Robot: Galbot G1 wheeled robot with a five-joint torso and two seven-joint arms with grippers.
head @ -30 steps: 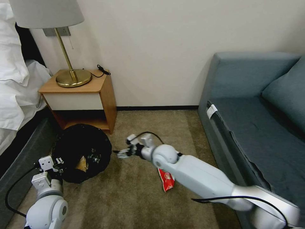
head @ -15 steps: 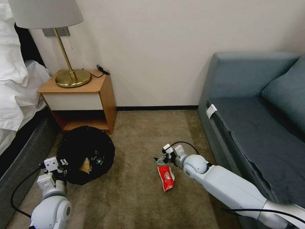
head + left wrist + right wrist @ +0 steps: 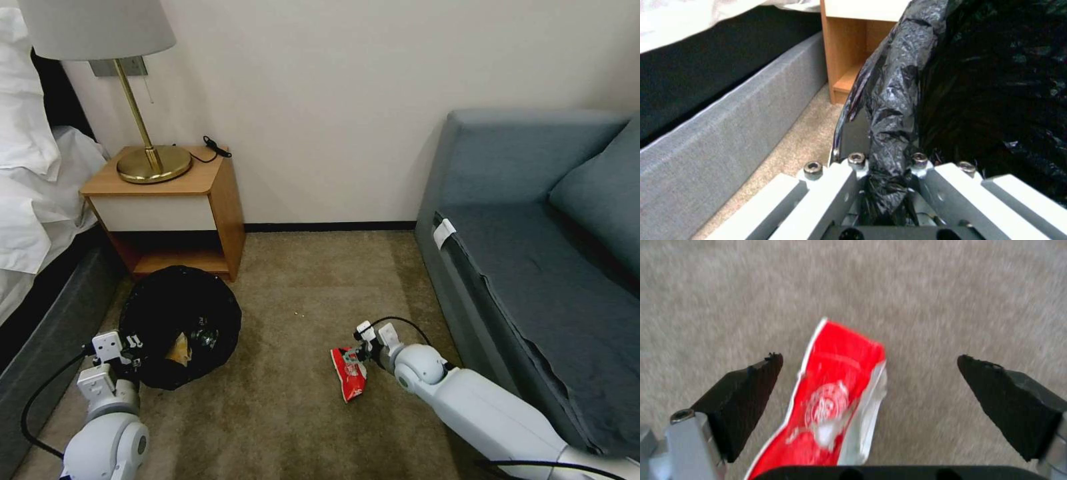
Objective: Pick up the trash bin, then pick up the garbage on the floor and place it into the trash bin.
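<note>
Right gripper (image 3: 869, 365) is low over the carpet (image 3: 293, 400), jaws spread wide either side of the red snack packet (image 3: 831, 406). Left gripper (image 3: 887, 173) has its jaws clamped on the trash bin (image 3: 177, 320) rim, beside the nightstand (image 3: 167, 207).

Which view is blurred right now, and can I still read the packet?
Right wrist view: carpet smeared, red packet soft, its print unreadable, lying between the open right pincer tips. Head view: sharp, evenly lit. Left wrist view: bin liner clear, with glare on its creases.
</note>
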